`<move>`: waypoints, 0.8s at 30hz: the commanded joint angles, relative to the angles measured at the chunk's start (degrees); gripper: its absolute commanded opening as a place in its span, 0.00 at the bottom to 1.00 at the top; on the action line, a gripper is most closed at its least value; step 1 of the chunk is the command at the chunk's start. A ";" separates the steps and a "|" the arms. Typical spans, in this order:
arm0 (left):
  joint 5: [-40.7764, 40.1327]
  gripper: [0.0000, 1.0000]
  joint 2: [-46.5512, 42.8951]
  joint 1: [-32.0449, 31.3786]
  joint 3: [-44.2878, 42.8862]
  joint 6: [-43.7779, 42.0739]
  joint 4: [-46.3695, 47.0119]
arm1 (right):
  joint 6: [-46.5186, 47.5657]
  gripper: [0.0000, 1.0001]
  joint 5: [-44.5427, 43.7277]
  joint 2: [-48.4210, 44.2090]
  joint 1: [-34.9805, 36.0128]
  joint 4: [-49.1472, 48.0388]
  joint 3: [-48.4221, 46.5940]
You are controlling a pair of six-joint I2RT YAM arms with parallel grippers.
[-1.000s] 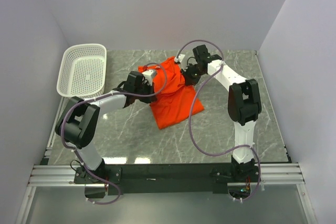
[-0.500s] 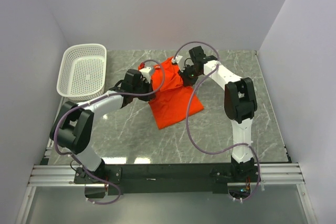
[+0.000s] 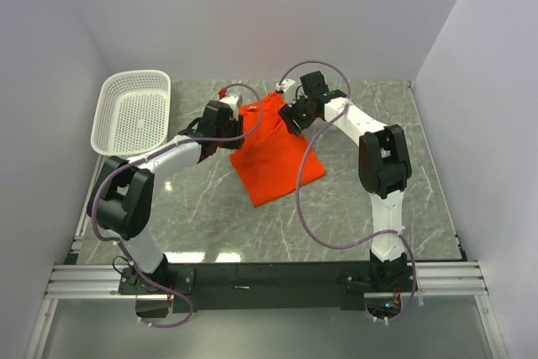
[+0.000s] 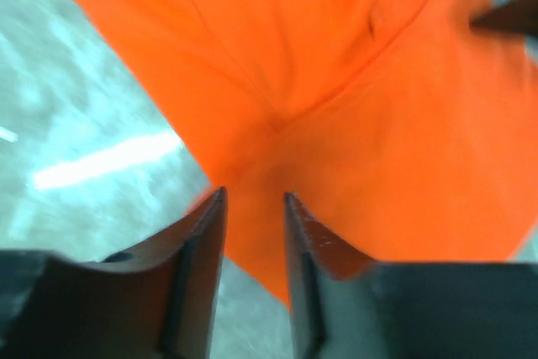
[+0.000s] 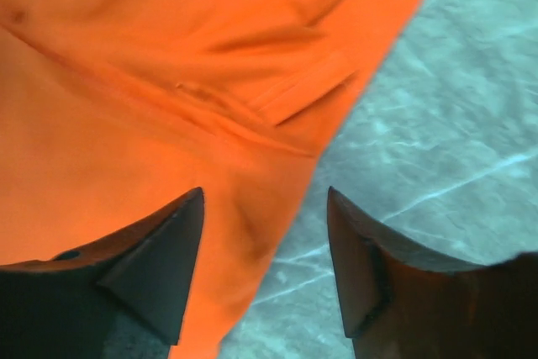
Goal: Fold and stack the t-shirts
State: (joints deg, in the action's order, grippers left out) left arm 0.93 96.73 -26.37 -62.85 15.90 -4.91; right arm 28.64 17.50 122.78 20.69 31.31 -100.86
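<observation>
Both hands have just let go. A moment ago they held the edge of the folded-over layer across the middle of the orange-red t-shirt (image 3: 273, 161). Now the left hand (image 4: 255, 199) has its fingers slightly apart and the right hand (image 5: 265, 195) has them wide, each hovering over the cloth with nothing between them. The shirt lies flatter, a folded slab at the middle of the counter (image 3: 361, 208), running from far centre toward near right. That fold looks laid down, though creases remain and only this one shirt shows for stacking. The counter is grey veined marble; a white perforated basket (image 3: 105, 94) sits at far left, with plain pale walls (image 3: 252, 14) around.
</observation>
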 commanded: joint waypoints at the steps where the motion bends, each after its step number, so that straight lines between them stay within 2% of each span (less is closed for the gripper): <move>1: -9.27 0.45 -0.75 0.27 -6.40 -1.83 2.09 | -7.02 0.68 -5.63 -5.44 0.14 -8.37 3.29; 3: -11.20 0.45 -3.54 0.27 -7.99 -3.76 2.27 | -7.55 0.68 -5.81 -8.41 -0.38 -8.63 5.58; 5: -10.69 0.46 -7.50 0.27 -4.93 -6.30 3.49 | -4.76 0.68 -2.05 -10.97 -1.96 -7.76 7.68; 7: -6.31 0.54 -15.23 0.27 2.24 -7.46 6.90 | 3.21 0.68 13.29 -14.75 -4.24 -0.41 10.85; 8: -4.03 0.60 -18.04 0.27 5.34 -8.42 8.23 | 19.44 0.67 19.36 -15.72 -4.86 5.28 12.16; 9: 1.56 0.69 -22.68 0.27 8.24 -8.60 9.12 | 28.57 0.67 26.64 -17.47 -5.22 16.56 13.48; 10: 4.49 0.70 -24.46 0.27 13.05 -8.61 9.56 | 37.45 0.67 27.06 -18.53 -5.22 20.77 15.50; 11: 6.96 0.70 -25.79 0.18 14.93 -8.00 9.39 | 51.55 0.67 26.28 -19.85 -4.70 22.98 21.43; 12: 9.59 0.69 -27.37 -0.52 16.43 -7.56 9.04 | 55.17 0.67 24.62 -22.82 -4.00 20.13 25.23; 14: 9.27 0.69 -28.17 -7.35 18.98 -9.38 8.08 | 55.56 0.70 16.98 -26.61 -1.37 9.10 35.32; 15: 7.70 0.69 -28.00 -10.42 19.43 -10.27 7.37 | 55.56 0.70 15.22 -26.98 -0.74 7.12 37.29; 16: 2.38 0.69 -27.56 -16.98 20.30 -10.97 6.85 | 55.73 0.70 13.98 -27.24 -0.30 5.62 38.53; 19: -1.71 0.69 -23.62 -26.33 21.54 -13.35 6.93 | 54.50 0.69 13.18 -27.16 -0.56 -0.36 41.17; 20: -5.29 0.69 -21.95 -27.49 21.28 -13.53 6.32 | 54.94 0.69 12.13 -27.24 -0.65 -1.50 42.40; 24: -7.95 0.67 -11.68 -28.47 17.33 -13.62 3.50 | 55.29 0.68 10.37 -26.45 -0.56 -4.32 43.03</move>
State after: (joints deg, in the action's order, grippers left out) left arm -1.58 81.12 -55.37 -42.61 4.03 0.49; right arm 80.93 29.61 96.88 20.38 33.67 -57.47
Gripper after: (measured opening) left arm 0.671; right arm 0.687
